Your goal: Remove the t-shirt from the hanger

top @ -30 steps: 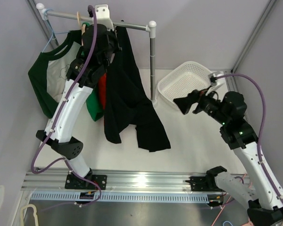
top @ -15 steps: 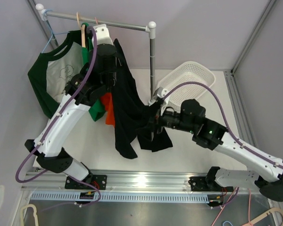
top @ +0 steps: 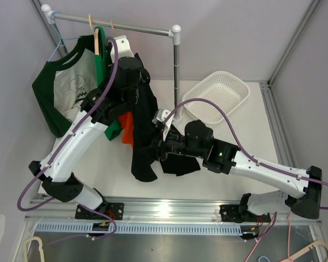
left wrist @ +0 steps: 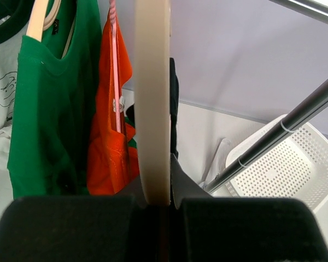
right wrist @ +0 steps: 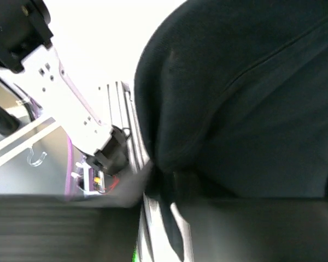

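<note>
While the left hand [left wrist: 158,203] is clamped narrow on the cream hanger [left wrist: 152,98], holding it steady above the bench [top: 115,180], the right hand [right wrist: 164,183] pinches a fold of the black t-shirt [right wrist: 251,82] hanging beneath the left hand, seemingly to drag the cloth off.

Bright, even light, faint shadows; glare on the metal rail [top: 164,208]; right wrist foreground blurred.

No writing, label or number is legible anywhere
</note>
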